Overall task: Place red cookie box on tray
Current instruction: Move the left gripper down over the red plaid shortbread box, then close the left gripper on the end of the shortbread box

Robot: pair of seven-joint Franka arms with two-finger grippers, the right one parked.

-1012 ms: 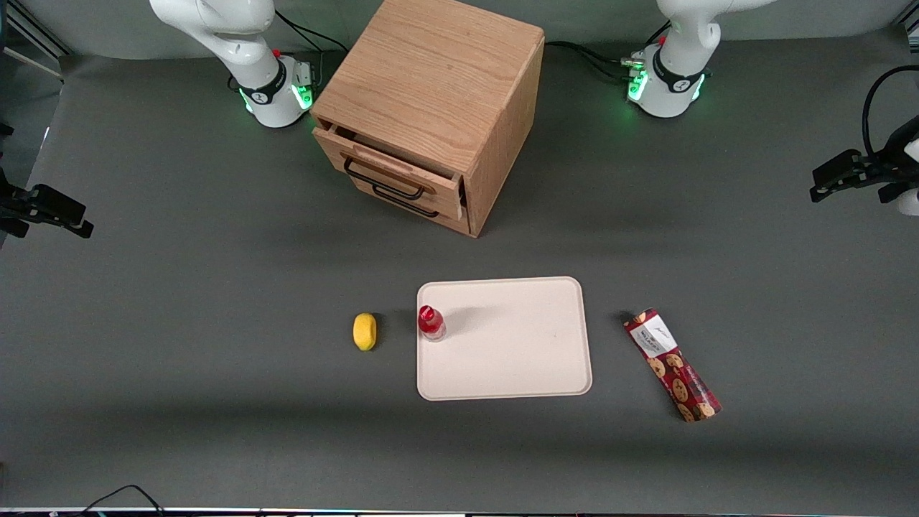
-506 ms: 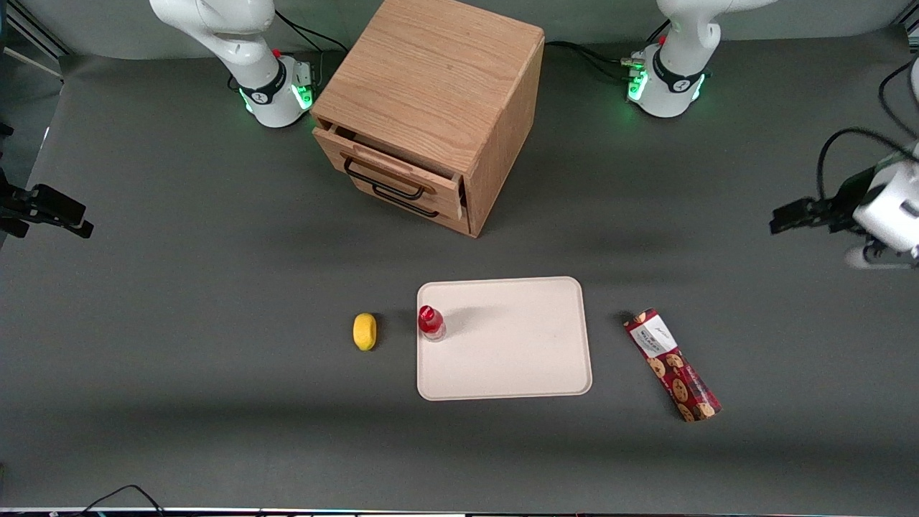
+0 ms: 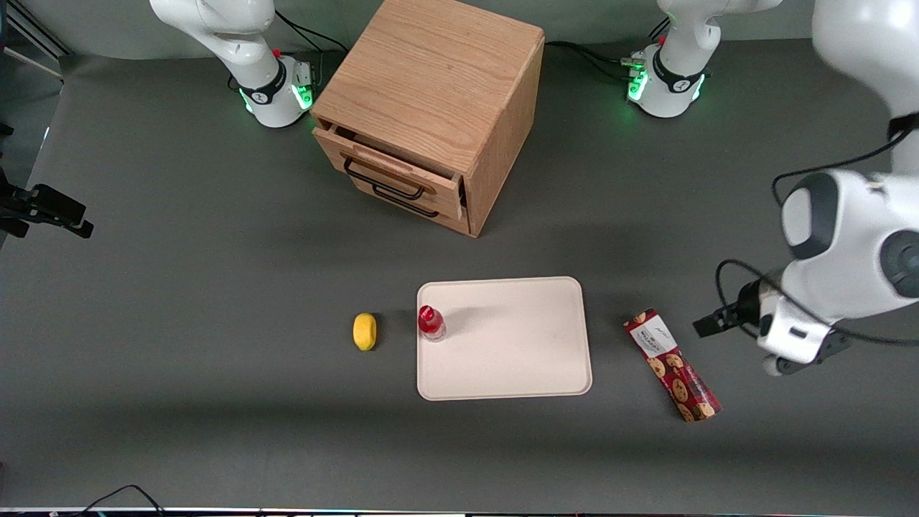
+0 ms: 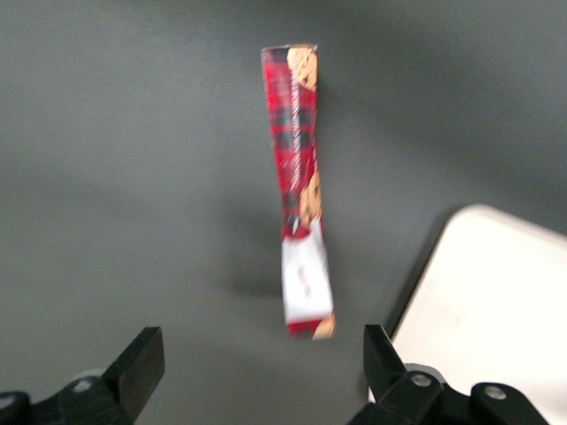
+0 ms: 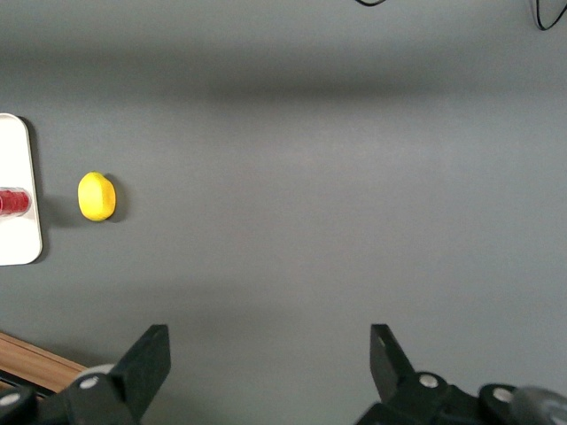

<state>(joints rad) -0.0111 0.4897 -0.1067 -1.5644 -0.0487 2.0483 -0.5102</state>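
The red cookie box [image 3: 671, 365] lies flat on the grey table beside the cream tray [image 3: 517, 352], toward the working arm's end, apart from the tray's rim. Its white label end points away from the front camera. My left gripper [image 3: 709, 324] hangs above the table beside the box's label end, a little farther toward the working arm's end. In the left wrist view the gripper [image 4: 261, 363] is open, with the red cookie box [image 4: 299, 204] lying lengthwise ahead of the gap and nothing between the black fingers [image 4: 142, 363]. A corner of the tray [image 4: 496, 301] shows beside the box.
A small red-capped bottle [image 3: 431, 322] stands on the tray near the rim toward the parked arm's end. A yellow lemon [image 3: 365, 331] lies on the table beside it. A wooden drawer cabinet [image 3: 431, 108] with its top drawer slightly open stands farther from the front camera.
My left arm has swung in from the working arm's end of the table and come down nearer the front camera, close to the cookie box. Box, tray, bottle and lemon have not moved.
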